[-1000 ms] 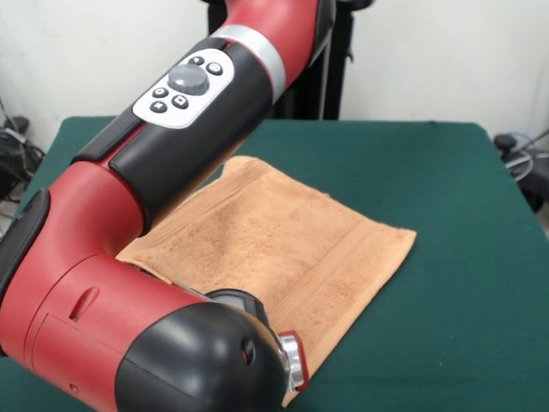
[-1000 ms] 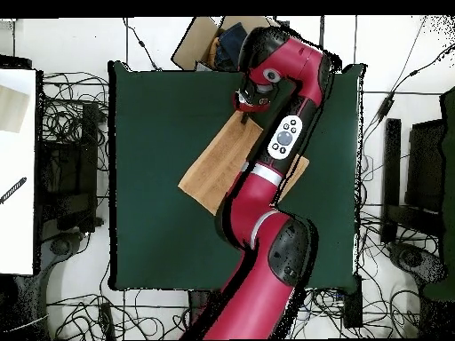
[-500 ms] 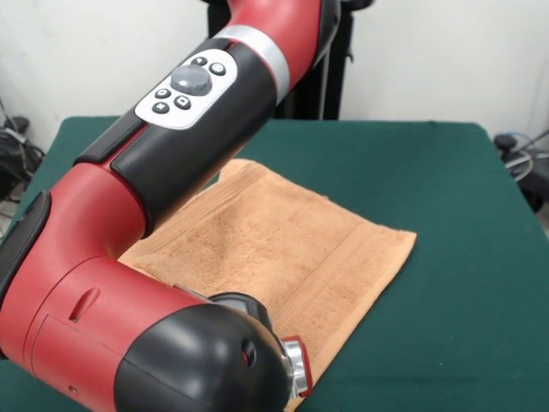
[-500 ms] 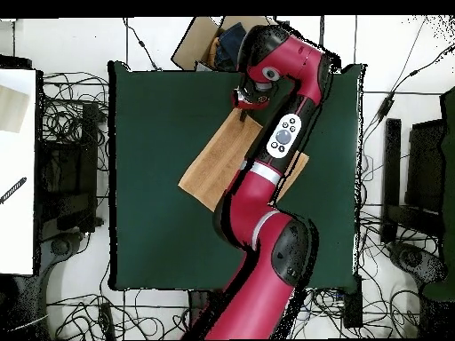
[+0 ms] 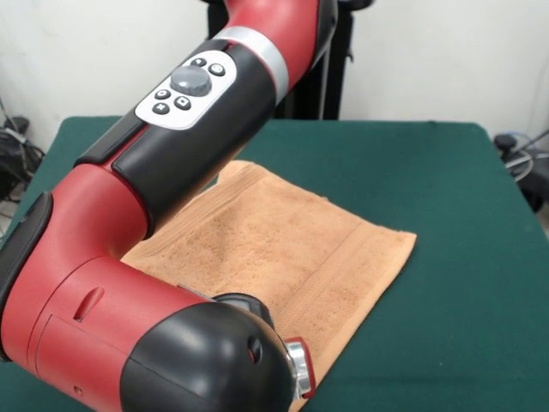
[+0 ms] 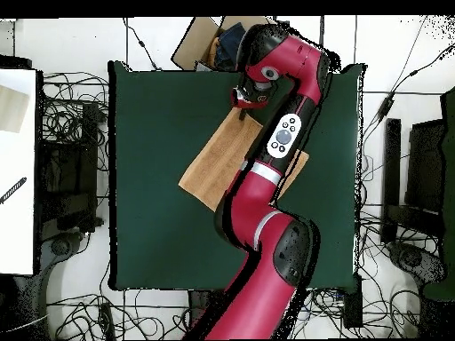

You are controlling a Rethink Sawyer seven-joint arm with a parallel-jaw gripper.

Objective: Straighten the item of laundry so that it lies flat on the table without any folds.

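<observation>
The peach-orange item of laundry (image 5: 283,249) lies spread on the green table (image 5: 446,172), set diagonally, with a woven band visible near its right edge. In the overhead view the item of laundry (image 6: 211,167) shows as a tan patch that my arm partly covers. My gripper (image 6: 242,100) hangs at the cloth's corner by the table's top edge in that view. In the front view my arm's big black and red joint (image 5: 197,360) hides the gripper and the cloth's near corner. Whether the gripper holds the cloth does not show.
My arm (image 6: 267,178) stretches across the cloth from the table's bottom edge in the overhead view. A cardboard box (image 6: 200,40) sits just past the table's top edge. A white surface (image 6: 18,169) and tangled cables lie to the left.
The arm's wrist end has crept slightly toward the table's edge by the cardboard box. The cloth looks almost the same.
</observation>
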